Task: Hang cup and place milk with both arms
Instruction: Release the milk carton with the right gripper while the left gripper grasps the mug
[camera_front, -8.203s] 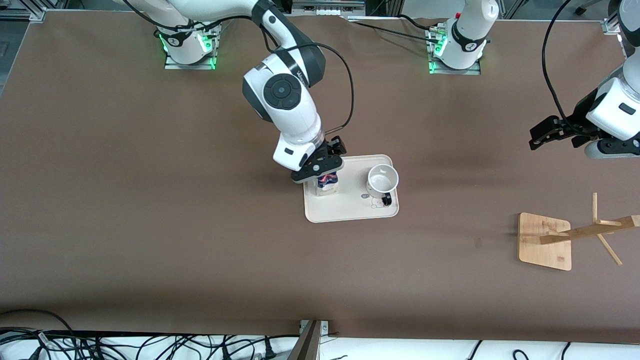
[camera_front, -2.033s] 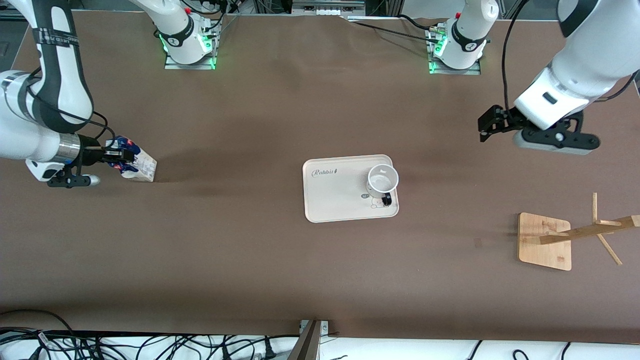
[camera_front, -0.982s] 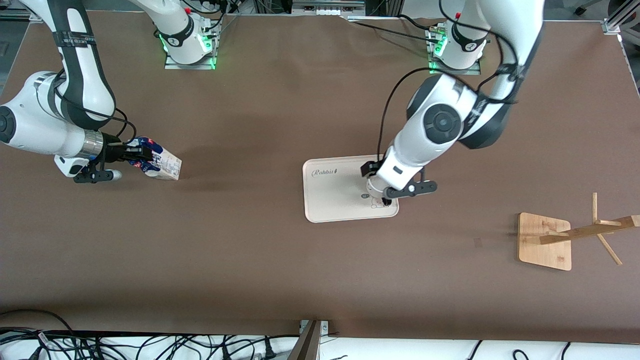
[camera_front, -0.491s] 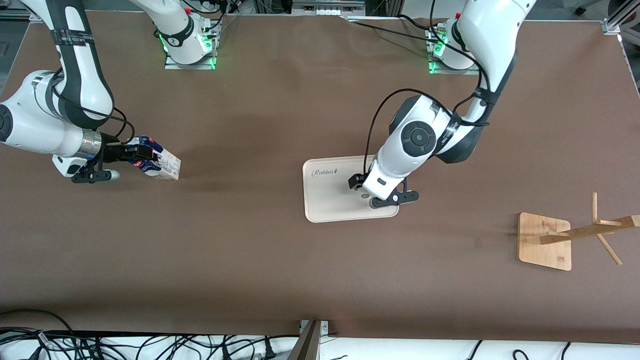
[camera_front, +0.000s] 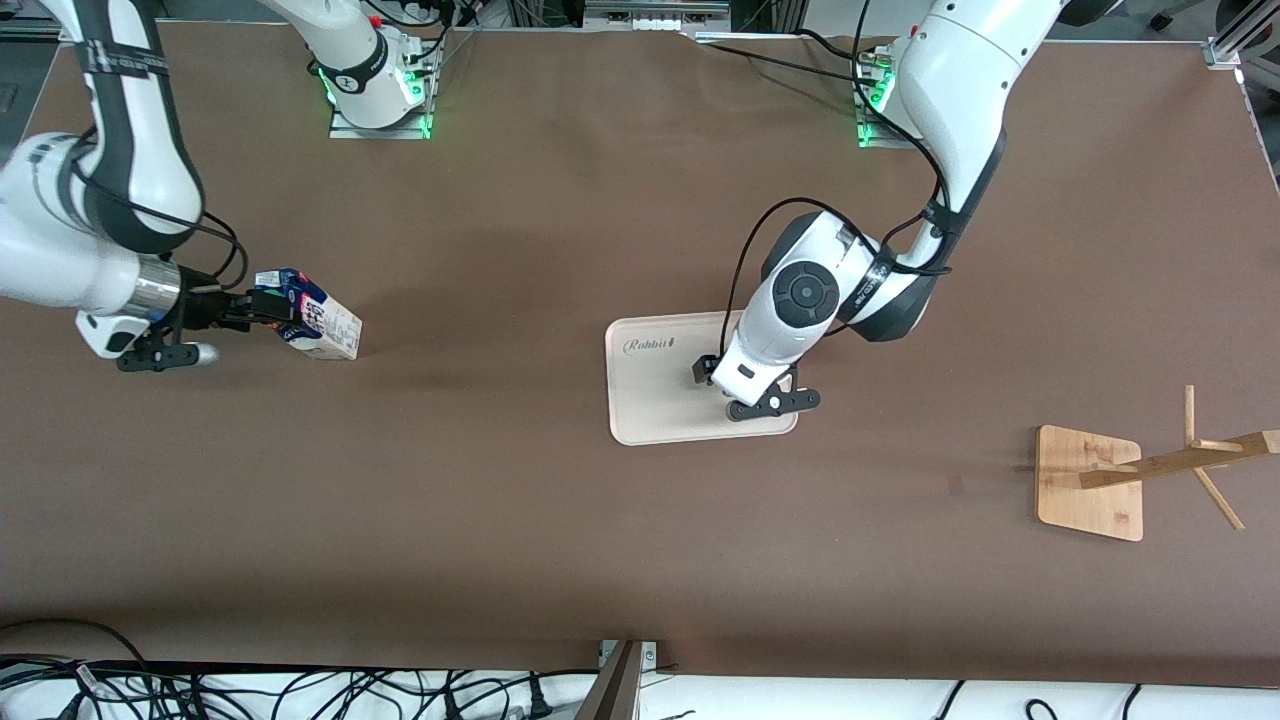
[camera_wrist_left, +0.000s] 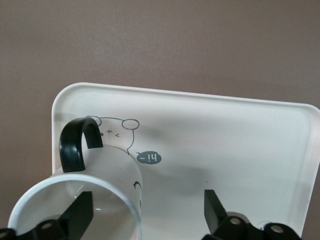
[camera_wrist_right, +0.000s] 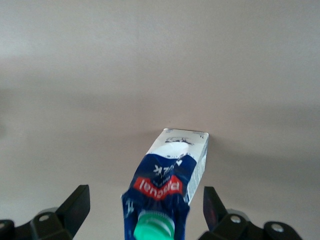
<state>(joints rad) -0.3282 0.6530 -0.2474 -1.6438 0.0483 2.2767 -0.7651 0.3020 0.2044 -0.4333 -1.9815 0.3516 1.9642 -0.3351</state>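
Right wrist view: milk (camera_wrist_right: 172, 187) between spread pincer (camera_wrist_right: 145, 207) fingers.

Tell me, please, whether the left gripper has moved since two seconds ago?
Yes. The left gripper has come from bare table near the left arm's end to the tray, open around the cup's wall.

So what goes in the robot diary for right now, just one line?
left gripper: open, one finger inside cup on tray | right gripper: open around milk on table, toward right arm's end | rack: empty
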